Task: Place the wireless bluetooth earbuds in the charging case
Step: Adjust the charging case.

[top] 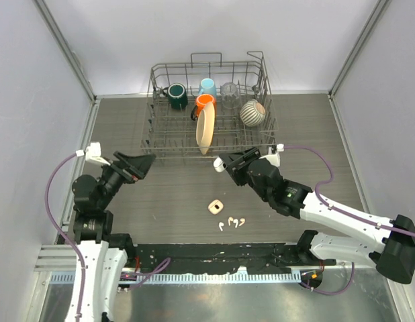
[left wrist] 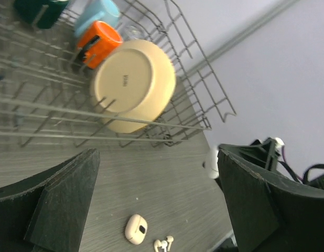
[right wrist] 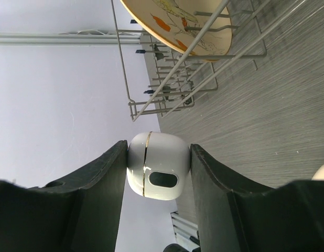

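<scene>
Right hand [top: 224, 164] clamps the rounded white plastic case [right wrist: 158, 163] aloft, presumably for loading; left hand [left wrist: 157, 194], spread wide, awaits tiny white earbuds [top: 233, 222].

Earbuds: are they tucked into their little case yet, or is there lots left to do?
Not yet. Done: the right gripper has grabbed one white case. In hand: that case sits clamped in its jaws. Left: the earbuds lie loose on the table beside a second case, none inside; the left gripper hangs open and empty.
</scene>
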`<state>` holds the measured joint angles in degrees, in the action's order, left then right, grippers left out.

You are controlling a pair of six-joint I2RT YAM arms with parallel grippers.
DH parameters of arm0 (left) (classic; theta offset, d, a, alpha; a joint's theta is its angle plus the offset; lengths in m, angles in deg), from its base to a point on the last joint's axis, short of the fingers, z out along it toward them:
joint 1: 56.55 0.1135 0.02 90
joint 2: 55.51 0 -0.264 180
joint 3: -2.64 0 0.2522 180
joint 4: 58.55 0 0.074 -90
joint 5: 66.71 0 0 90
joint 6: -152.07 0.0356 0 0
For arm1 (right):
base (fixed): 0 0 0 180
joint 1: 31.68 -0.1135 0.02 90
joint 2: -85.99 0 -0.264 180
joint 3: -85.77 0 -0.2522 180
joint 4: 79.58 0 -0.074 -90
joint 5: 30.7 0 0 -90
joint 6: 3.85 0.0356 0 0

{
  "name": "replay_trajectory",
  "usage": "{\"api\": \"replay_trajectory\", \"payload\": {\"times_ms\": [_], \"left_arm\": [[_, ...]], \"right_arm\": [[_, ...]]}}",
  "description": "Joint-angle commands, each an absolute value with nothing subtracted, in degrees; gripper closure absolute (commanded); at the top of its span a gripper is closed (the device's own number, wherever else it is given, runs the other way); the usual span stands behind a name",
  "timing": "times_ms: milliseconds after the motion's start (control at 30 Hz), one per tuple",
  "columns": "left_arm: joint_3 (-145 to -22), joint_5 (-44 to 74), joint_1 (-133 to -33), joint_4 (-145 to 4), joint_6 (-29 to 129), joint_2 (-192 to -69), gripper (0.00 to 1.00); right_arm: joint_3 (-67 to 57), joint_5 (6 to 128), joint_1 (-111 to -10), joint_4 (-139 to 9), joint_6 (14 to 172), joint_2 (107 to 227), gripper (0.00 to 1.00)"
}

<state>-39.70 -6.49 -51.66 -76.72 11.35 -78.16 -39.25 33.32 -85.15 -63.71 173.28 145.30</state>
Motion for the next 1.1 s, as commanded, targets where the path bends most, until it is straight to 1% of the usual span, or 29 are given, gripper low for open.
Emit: {"api": "replay_trajectory", "payload": {"times_ms": [0, 67, 100, 133, 200, 267, 333, 400, 467, 567, 700, 833, 933, 1067], "left_arm": [[-49.5, 0.2, -63.6, -75.4, 17.6, -85.6, 0.01], [-54.9, 9.5, -70.6, -77.4, 22.3, -92.0, 0.01], [-56.6, 13.1, -76.9, -79.0, 23.6, -93.9, 0.01], [-58.1, 16.8, -79.3, -79.5, 24.9, -97.1, 0.01], [-61.2, 16.0, -82.9, -79.9, 26.2, -99.4, 0.00], [-61.7, 13.9, -84.4, -78.8, 25.7, -101.9, 0.00], [-60.7, 14.0, -87.6, -74.6, 25.4, -102.9, 0.00], [-57.7, 16.2, -90.5, -69.1, 24.6, -103.4, 0.00], [-55.1, 17.1, -91.8, -63.0, 24.1, -104.1, 0.00], [-54.3, 19.3, -95.6, -57.0, 25.5, -105.6, 0.01], [-56.5, 21.6, -99.1, -53.7, 28.2, -111.3, 0.01], [-57.4, 21.5, -99.6, -51.6, 28.6, -115.1, 0.01], [-57.3, 22.0, -100.0, -50.7, 28.1, -116.1, 0.05], [-57.4, 22.2, -100.0, -49.9, 28.1, -117.8, 0.11]], "right_arm": [[-34.0, 27.3, -85.0, -62.4, 172.0, 145.7, 0.99], [-31.8, 27.3, -84.2, -60.6, 171.3, 146.1, 0.99], [-31.0, 27.4, -83.7, -59.9, 171.3, 146.4, 0.99], [-29.6, 27.7, -83.2, -59.1, 171.4, 146.7, 0.99], [-28.7, 28.5, -81.3, -57.8, 171.6, 147.1, 0.99], [-28.3, 32.6, -79.1, -57.5, 172.6, 147.9, 0.99], [-28.7, 38.7, -75.2, -58.0, 174.8, 148.7, 0.99], [-29.9, 41.6, -72.9, -59.9, 177.4, 149.2, 0.99], [-30.4, 42.9, -72.6, -61.6, 178.6, 149.1, 0.99], [-29.8, 43.9, -72.5, -62.4, 179.8, 149.8, 0.99], [-29.1, 47.6, -72.6, -63.5, 181.6, 151.6, 0.99], [-29.6, 50.2, -72.6, -65.5, 182.7, 152.8, 0.99], [-30.7, 51.7, -72.6, -68.8, 184.0, 153.2, 0.99], [-30.9, 52.3, -72.6, -69.2, 184.2, 153.3, 0.99]]}}
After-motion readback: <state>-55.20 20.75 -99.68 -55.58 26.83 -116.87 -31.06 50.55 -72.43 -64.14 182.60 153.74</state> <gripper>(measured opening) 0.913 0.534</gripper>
